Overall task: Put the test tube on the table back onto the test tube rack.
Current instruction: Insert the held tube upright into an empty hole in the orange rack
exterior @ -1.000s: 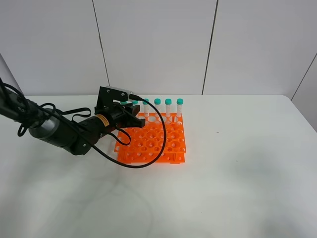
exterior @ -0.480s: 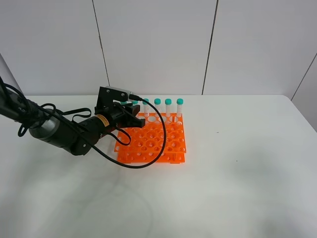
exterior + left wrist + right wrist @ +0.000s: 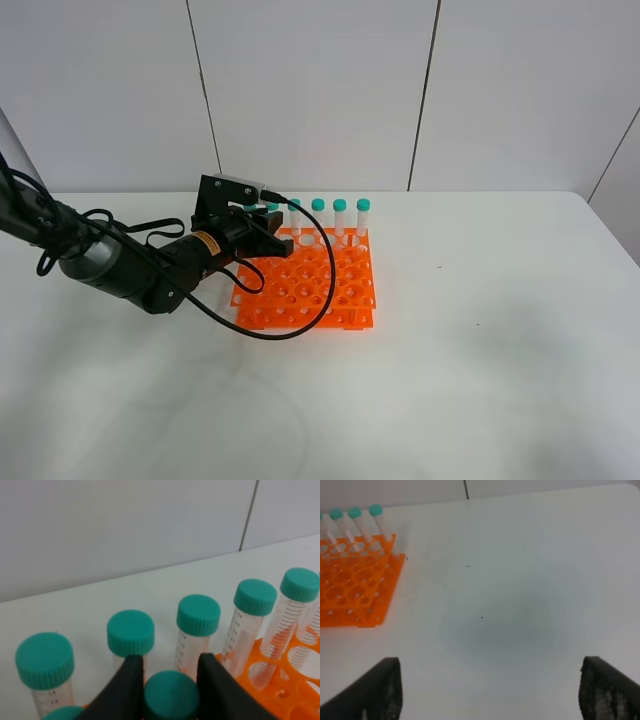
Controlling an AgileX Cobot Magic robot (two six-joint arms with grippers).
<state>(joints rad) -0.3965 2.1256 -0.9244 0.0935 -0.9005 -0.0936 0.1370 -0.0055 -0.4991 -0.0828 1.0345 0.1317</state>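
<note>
One white table [image 3: 480, 380], grey panelled wall [image 3: 310, 90]

My left gripper [image 3: 268, 232] sits over the rack's [image 3: 310, 295] ten-o'clock corner, a tube [image 3: 171, 697] beyond my fingers, other tubes [image 3: 340, 217] lining its twelve-o'clock edge.

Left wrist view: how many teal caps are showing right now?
7 caps. Five along the rack's far row; one beyond the left pincer; one barely in frame beside it. More may be hidden out of frame.
</note>
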